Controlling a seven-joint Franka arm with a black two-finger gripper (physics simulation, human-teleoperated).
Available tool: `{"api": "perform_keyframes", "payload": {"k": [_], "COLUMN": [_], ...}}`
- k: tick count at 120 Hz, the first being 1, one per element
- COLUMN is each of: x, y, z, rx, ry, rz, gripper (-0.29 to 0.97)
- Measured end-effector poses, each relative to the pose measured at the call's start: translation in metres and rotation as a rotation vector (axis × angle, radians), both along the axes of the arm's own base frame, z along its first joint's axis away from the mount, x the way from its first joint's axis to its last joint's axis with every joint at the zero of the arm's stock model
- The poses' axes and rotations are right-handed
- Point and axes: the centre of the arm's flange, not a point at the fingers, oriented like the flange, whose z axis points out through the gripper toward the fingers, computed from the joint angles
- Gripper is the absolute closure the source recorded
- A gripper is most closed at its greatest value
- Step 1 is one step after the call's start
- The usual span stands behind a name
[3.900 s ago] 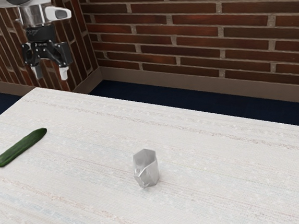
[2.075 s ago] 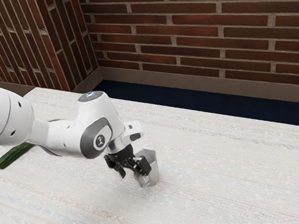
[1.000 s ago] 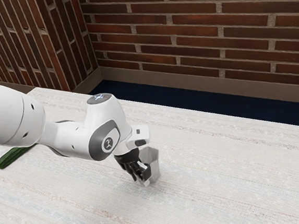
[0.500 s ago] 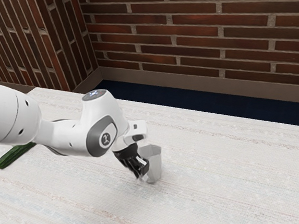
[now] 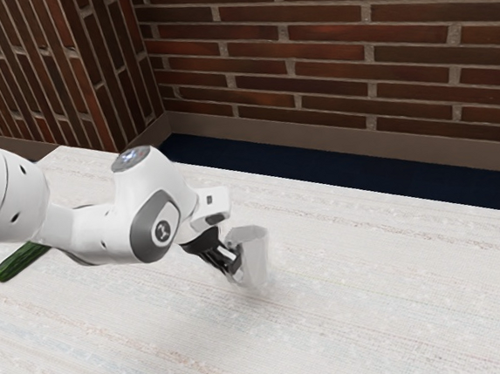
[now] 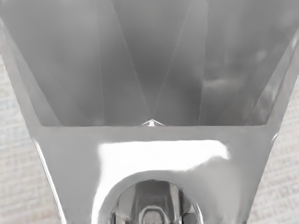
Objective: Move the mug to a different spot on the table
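Silver mug (image 5: 252, 253), seemingly just off the table (image 5: 400, 305) near its middle, is pinched at one side by the tool (image 5: 228, 261), so it could slip/swing if moved fast.

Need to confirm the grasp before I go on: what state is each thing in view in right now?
Mug: gripped at its side, slightly tilted, apparently raised just off the table.
Gripper: shut on the mug, low over the table.
Cucumber: lying flat on the table, partly hidden behind the arm, well apart from the gripper.
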Motion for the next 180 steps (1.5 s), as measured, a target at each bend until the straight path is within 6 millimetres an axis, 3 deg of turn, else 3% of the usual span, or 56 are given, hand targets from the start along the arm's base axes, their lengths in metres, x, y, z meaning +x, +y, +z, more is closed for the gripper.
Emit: {"api": "perform_keyframes", "payload": {"k": [51,80,108,149,180], "x": [-0.021,-0.018,-0.017,-0.018,-0.019], "y": [0.053,0.083,0.104,0.104,0.103], "z": [-0.014,-0.014,-0.03,-0.049,-0.053], "rx": [0.092,0.142,0.183,0.212,0.218], "ry": [-0.191,-0.258,-0.251,-0.225,-0.224], "rz": [0.026,0.053,0.062,0.033,0.019], "gripper": [0.72,0.7,0.69,0.71,0.71]}}
